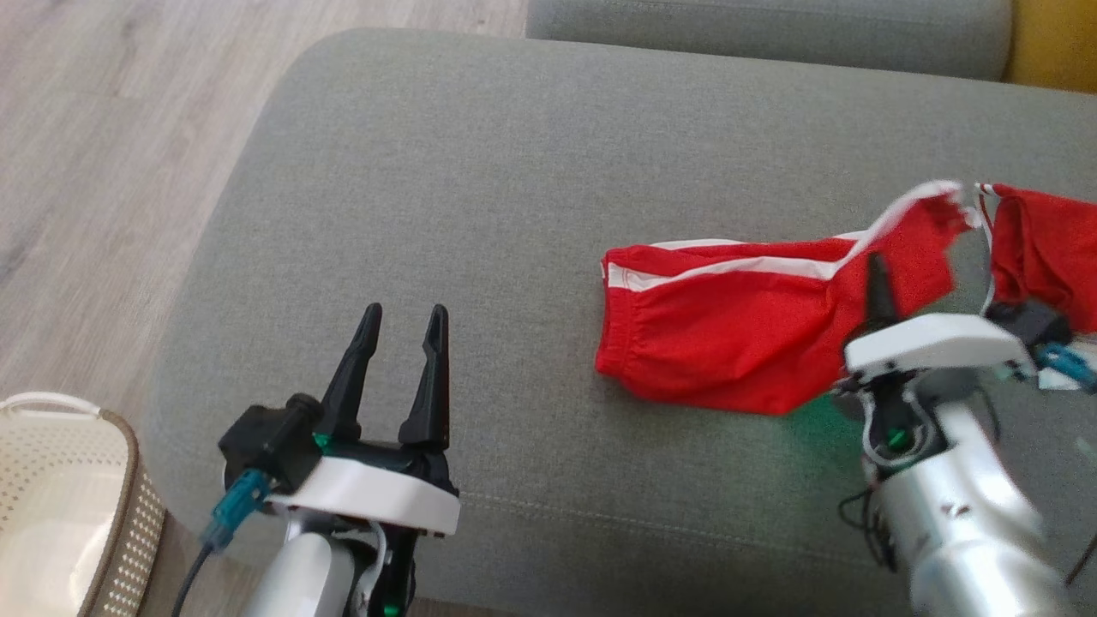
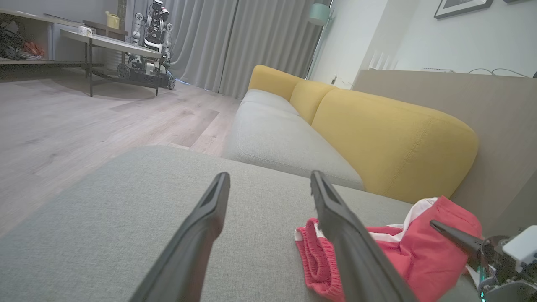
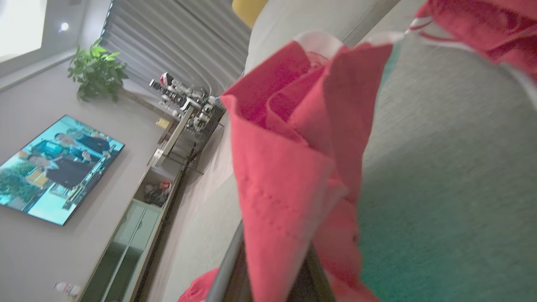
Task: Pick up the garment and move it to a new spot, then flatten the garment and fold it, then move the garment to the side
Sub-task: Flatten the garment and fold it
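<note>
Two garments (image 1: 728, 334), two grippers and one basket (image 1: 51, 480) are counted. One garment is a pair of red shorts with white side stripes, crumpled. It is laid on the right half of the grey sofa seat (image 1: 514, 171), with one end lifted off the seat. The right gripper (image 1: 876, 274) jaws are clamped on that raised fold. The left gripper (image 1: 403, 313) jaws are spread wide and empty, over the seat's near-left part.

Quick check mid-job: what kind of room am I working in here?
Most likely a living room, perhaps a staged one: a grey and yellow sofa, a wall-mounted television and a potted plant by long curtains.
</note>
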You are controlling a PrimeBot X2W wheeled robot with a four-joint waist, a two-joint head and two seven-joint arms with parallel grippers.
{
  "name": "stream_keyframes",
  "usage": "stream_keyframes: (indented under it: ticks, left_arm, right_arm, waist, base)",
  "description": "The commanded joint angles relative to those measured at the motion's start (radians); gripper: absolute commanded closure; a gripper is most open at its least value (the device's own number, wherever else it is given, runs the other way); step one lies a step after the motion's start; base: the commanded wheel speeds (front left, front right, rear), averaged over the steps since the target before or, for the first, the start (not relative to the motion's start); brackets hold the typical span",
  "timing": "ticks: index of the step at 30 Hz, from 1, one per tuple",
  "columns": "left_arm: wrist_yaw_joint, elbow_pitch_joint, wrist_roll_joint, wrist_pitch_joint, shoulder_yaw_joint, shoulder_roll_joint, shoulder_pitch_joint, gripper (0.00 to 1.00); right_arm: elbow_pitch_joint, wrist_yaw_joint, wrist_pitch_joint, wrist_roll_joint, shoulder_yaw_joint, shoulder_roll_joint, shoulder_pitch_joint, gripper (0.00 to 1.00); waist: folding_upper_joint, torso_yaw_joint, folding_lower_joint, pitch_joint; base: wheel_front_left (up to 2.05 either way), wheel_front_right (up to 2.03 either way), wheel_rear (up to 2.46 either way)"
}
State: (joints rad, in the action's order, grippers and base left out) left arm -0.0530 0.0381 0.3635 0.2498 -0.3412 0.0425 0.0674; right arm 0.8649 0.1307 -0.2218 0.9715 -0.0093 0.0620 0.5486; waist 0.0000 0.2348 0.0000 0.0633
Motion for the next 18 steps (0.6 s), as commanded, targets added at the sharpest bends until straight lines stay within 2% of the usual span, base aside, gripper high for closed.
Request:
stream_keyframes:
  ticks: [1, 10, 18]
  left_arm:
    - [0.002, -0.028, -0.004, 0.012, 0.037, 0.008, 0.025, 0.00]
    - [0.007, -0.025, -0.006, 0.012, 0.047, 0.008, 0.017, 0.00]
    - [0.004, -0.030, 0.001, 0.012, 0.036, 0.008, 0.016, 0.00]
  right_arm:
    - [-0.062, 0.000, -0.013, 0.012, 0.057, -0.012, -0.008, 1.00]
    - [-0.273, 0.000, -0.010, 0.085, 0.304, -0.012, -0.103, 1.00]
    - [-0.318, 0.000, -0.002, 0.092, 0.426, -0.012, -0.108, 1.00]
  waist:
    - [0.0000, 0.004, 0.0000, -0.005]
    - [0.0000, 0.019, 0.0000, -0.024]
    - [0.0000, 0.041, 0.0000, -0.006]
  base:
    - [0.00, 0.00, 0.00]
    - [0.00, 0.00, 0.00]
    - [0.00, 0.00, 0.00]
